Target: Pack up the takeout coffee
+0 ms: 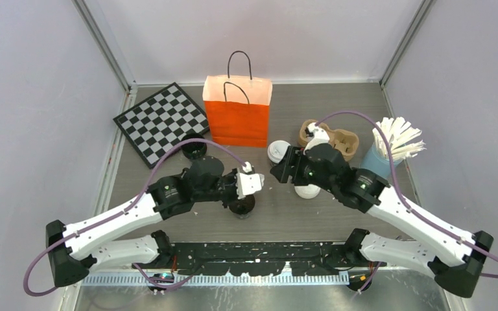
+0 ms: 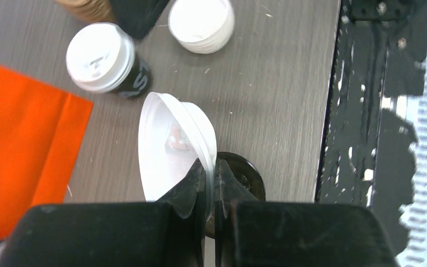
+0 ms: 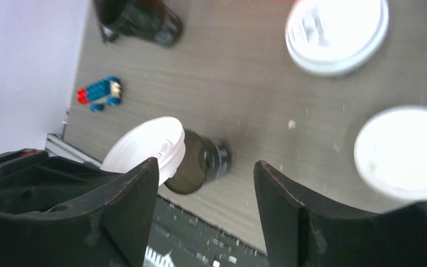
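Left gripper (image 2: 210, 173) clenched on white lid (image 2: 167, 139); right gripper (image 3: 207, 167) released, near takeout coffee (image 1: 277, 152) just right of orange bag (image 1: 237, 113).

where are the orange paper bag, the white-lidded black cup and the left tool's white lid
orange paper bag (image 1: 237, 123): top view, front face
white-lidded black cup (image 2: 99, 55): left wrist view, lid top
held white plastic lid (image 2: 169, 144): left wrist view, middle

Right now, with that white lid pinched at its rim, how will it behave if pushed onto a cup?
Probably light and thin: the left end effector holds the white lid by its edge alone. It may flex or pivot in that narrow pinch, since it sits tilted. Likely smooth plastic, so it could slip if pressed onto the black cup.
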You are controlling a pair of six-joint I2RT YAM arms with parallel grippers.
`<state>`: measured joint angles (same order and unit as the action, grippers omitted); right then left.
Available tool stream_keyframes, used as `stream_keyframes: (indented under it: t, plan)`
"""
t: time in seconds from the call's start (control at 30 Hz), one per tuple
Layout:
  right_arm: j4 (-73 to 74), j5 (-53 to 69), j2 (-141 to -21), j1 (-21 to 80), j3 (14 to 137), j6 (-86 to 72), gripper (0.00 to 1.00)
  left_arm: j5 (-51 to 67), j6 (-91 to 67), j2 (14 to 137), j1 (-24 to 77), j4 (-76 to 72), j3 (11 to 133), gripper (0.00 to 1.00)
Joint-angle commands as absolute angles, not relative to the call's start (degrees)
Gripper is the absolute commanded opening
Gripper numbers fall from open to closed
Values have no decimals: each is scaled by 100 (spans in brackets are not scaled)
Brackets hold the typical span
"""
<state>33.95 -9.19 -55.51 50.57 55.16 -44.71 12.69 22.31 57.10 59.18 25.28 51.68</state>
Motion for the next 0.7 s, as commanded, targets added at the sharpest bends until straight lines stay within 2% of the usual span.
stream_keyframes:
  t: [0.0,0.07,0.1,0.2,0.3,0.5,0.67]
  plan:
    - [1890,-1432,-4851,5088,5102,-3311,70,515,502,5147,5902,1700,5029,1]
    - [1015,-1081,-4633,5084,4716,-2623,82,314,-139,4838,5897,1358,4885,3]
    - [487,-857,-4525,5086,4438,-2303,84,171,-480,4667,5897,1204,4822,3]
    - [-1233,102,-4265,5104,3693,-1383,86,-401,-1747,4182,5886,824,4679,6]
    - [-2432,561,-4197,5209,3284,-687,86,-635,-2681,3780,5886,481,4518,9]
    - [-2792,1415,-4537,5728,3376,1043,87,-398,-3673,3328,5887,-157,4143,10]
    - [-3307,824,-4833,6400,3165,2237,88,-355,-4199,3248,5887,-153,4097,10]
